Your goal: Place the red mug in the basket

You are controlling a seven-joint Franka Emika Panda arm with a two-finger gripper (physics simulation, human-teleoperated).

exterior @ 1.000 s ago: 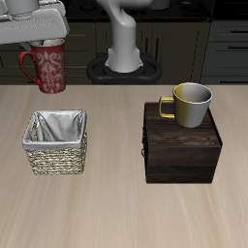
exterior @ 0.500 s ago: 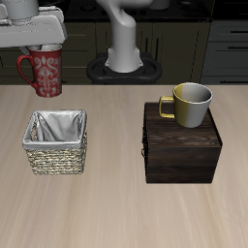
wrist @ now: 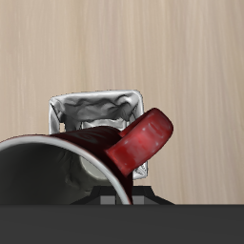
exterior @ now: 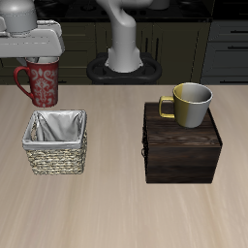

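Observation:
The red mug (exterior: 40, 83), dark red with pale pattern and a loop handle, hangs upright in the air from my gripper (exterior: 41, 60), which is shut on its rim. It is held above and a little behind the basket (exterior: 55, 141), a tan wicker square with grey-white lining standing on the table. In the wrist view the mug's grey inside and red handle (wrist: 139, 141) fill the near field, and the basket (wrist: 98, 110) shows below, partly hidden by the mug.
A dark wooden box (exterior: 182, 143) stands beside the basket, with a yellow-handled grey mug (exterior: 189, 105) on top. The robot's base (exterior: 123, 60) is at the table's back.
The gripper with the red mug has moved lower and slightly sideways, closer to the basket. The basket, box and grey mug have not moved.

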